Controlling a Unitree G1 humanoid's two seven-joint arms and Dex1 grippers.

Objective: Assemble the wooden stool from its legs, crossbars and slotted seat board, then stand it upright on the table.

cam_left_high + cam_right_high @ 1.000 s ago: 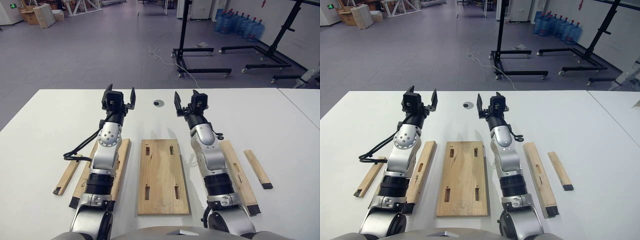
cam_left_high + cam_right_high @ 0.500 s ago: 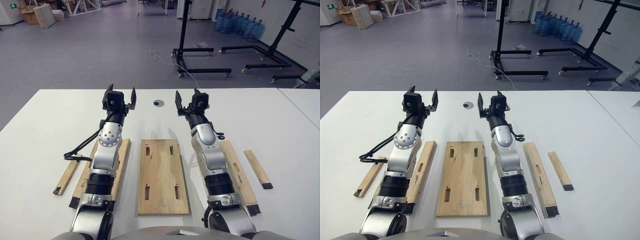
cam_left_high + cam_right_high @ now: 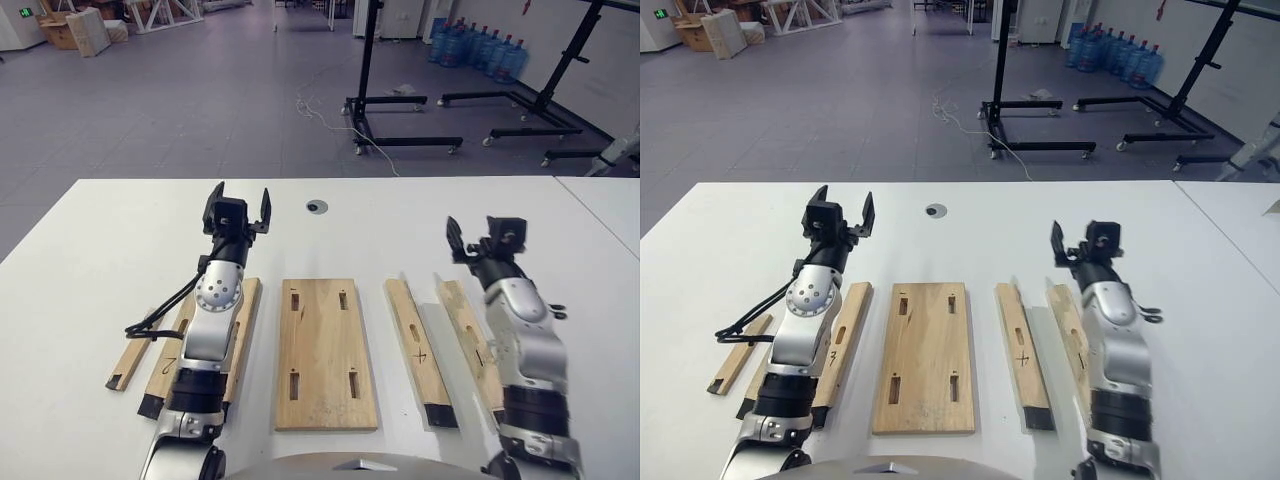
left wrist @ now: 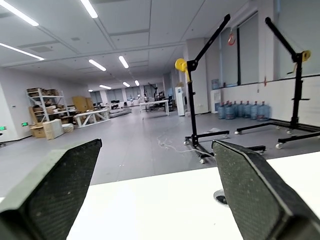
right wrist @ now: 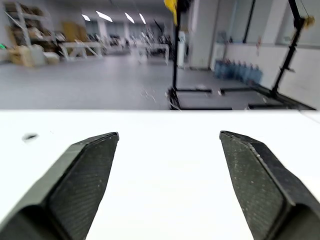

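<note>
on a white table (image 3: 100, 230) in a wide hall, the slotted seat board (image 3: 326, 352) lies flat at the centre, with the middle leg (image 3: 418, 348) just to its right and the outer leg (image 3: 470, 335) beyond that, partly under the right arm. the left leg (image 3: 243, 330) and a thin crossbar (image 3: 130, 350) lie on its left. the left gripper (image 3: 240, 198) hangs past the left leg's far end and the right gripper (image 3: 484, 235) over the outer leg's far end, both with jaws spread and empty.

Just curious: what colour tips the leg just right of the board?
Black tip, pale wooden leg; clearest in the left eye view.

Pale wooden seat board (image 3: 326, 352), black-tipped legs (image 3: 417, 345), white table (image 3: 100, 230)
</note>
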